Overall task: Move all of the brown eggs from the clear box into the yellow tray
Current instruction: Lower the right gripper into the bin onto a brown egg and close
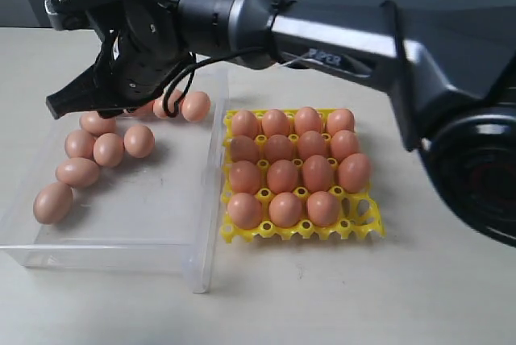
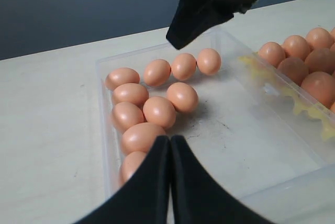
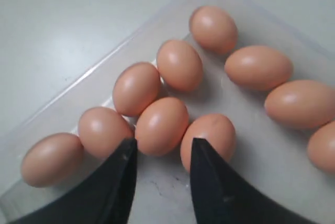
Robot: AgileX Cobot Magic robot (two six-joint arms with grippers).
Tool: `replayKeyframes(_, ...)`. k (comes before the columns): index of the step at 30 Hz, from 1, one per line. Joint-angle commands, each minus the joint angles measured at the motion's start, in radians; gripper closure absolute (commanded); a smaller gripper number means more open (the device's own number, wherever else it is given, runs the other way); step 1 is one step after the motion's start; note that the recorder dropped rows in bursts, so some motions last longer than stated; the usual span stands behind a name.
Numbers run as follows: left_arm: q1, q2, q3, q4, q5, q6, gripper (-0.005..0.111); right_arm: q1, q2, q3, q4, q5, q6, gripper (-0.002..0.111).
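Several brown eggs (image 1: 108, 149) lie along the left and far side of the clear box (image 1: 145, 232). More eggs (image 1: 282, 176) fill most cups of the yellow tray (image 1: 355, 228), which stands right of the box; its front right corner cup (image 1: 359, 208) is bare. My right gripper (image 1: 68, 103) reaches across and hangs over the box's far left part. It is open (image 3: 159, 148), with nothing between its fingers, and an egg (image 3: 161, 124) lies just past the tips. My left gripper (image 2: 168, 139) is shut on nothing, in front of the box's near side.
The right arm (image 1: 347, 39) stretches across the far side of the tray from the right. The box's near right part (image 1: 169, 192) holds no eggs. Pale tabletop (image 1: 322, 297) surrounds the box and the tray.
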Motion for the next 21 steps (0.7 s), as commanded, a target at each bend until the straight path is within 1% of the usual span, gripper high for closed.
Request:
replayKeyframes(1,-0.001,-0.005,0.004,0.000,-0.010,-0.003,0.106,-0.014,0.128,-0.164,0.040,0.185,-0.027,0.073)
replayKeyframes(2,-0.001,-0.005,0.004,0.000,-0.010,-0.003,0.106,-0.014,0.154,-0.197,0.041,0.197,-0.027,0.073)
replayKeyframes(4,-0.001,-0.005,0.004,0.000,-0.010,-0.003,0.106,-0.014,0.175,-0.210,0.041,0.195,-0.027,0.073)
replayKeyframes(10,-0.001,-0.005,0.004,0.000,-0.010,-0.003,0.106,-0.051,0.234,-0.210,0.038,0.158,-0.027,0.072)
replayKeyframes(12,-0.001,-0.005,0.004,0.000,-0.010,-0.003,0.106,-0.062,0.238,-0.210,0.044,0.149,-0.027,0.069)
replayKeyframes(16,-0.001,-0.005,0.004,0.000,-0.010,-0.003,0.106,-0.069,0.250,-0.210,0.037,0.113,-0.025,0.052)
replayKeyframes(17,-0.001,-0.005,0.004,0.000,-0.010,-0.003,0.106,-0.069,0.253,-0.210,0.037,0.103,-0.025,0.051)
replayKeyframes(21,-0.001,-0.005,0.004,0.000,-0.010,-0.003,0.106,-0.069,0.268,-0.210,0.036,0.063,-0.025,0.054)
